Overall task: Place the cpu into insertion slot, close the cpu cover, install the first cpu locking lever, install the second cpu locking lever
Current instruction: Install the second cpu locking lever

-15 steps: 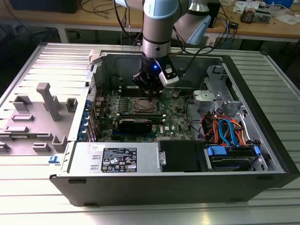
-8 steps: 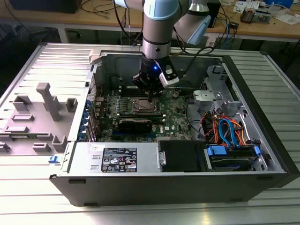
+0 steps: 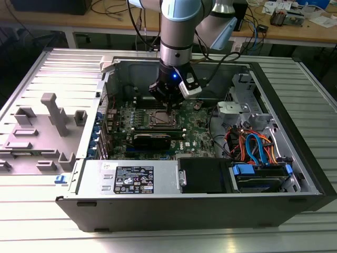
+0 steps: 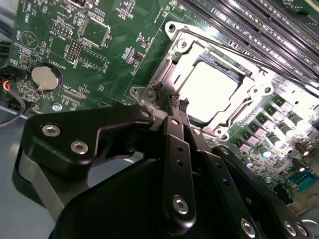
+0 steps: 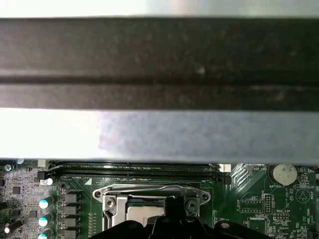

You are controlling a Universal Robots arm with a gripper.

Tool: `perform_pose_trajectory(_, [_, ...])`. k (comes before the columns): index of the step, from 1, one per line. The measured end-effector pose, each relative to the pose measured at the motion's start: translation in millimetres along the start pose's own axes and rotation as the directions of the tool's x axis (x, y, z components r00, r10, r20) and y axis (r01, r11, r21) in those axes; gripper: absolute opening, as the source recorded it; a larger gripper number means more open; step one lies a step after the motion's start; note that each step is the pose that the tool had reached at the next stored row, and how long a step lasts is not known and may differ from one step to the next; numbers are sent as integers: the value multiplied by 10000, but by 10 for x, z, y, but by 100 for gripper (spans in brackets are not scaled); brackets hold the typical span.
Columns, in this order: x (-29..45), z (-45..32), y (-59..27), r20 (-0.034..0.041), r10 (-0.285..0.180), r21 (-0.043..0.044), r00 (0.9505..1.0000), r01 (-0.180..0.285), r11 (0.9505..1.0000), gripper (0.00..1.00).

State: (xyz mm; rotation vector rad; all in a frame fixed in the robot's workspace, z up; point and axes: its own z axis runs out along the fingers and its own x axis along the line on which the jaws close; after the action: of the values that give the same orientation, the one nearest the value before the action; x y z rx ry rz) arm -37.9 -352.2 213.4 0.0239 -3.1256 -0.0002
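The cpu (image 4: 212, 89) lies in the insertion slot (image 4: 172, 59) on the green board, its silvery top bright. The cpu cover (image 4: 251, 97) is a metal frame lying flat around the chip. A thin lever rod (image 4: 239, 52) runs along one side of the socket. My gripper (image 4: 178, 102) is shut, its tips together at the socket's edge with nothing visible between them. In the exterior view the gripper (image 3: 169, 107) hangs just over the socket (image 3: 162, 119) inside the open computer case. The first wrist view shows the cover (image 5: 112, 203) and chip (image 5: 142, 213) beside the gripper (image 5: 172, 215).
Long black memory slots (image 4: 249, 30) run beside the socket. A coin battery (image 4: 46, 77) sits on the board. The case wall (image 5: 159, 134) stands close behind. Coloured drive cables (image 3: 253, 147) and a power supply (image 3: 131, 176) fill the case front. Grey fixtures (image 3: 47, 126) stand outside at the exterior view's left.
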Motion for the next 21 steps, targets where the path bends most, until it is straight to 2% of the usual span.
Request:
perform_pose_trajectory(5, [0, -1, -28, -1, 0, 15, 10000, 0, 10000, 11])
perform_pose_trajectory(15, [2, 1, -152, -2, 0, 16, 10000, 0, 10000, 11])
perform_pose_trajectory(21, [3, 2, -179, -2, 0, 18, 10000, 0, 10000, 11])
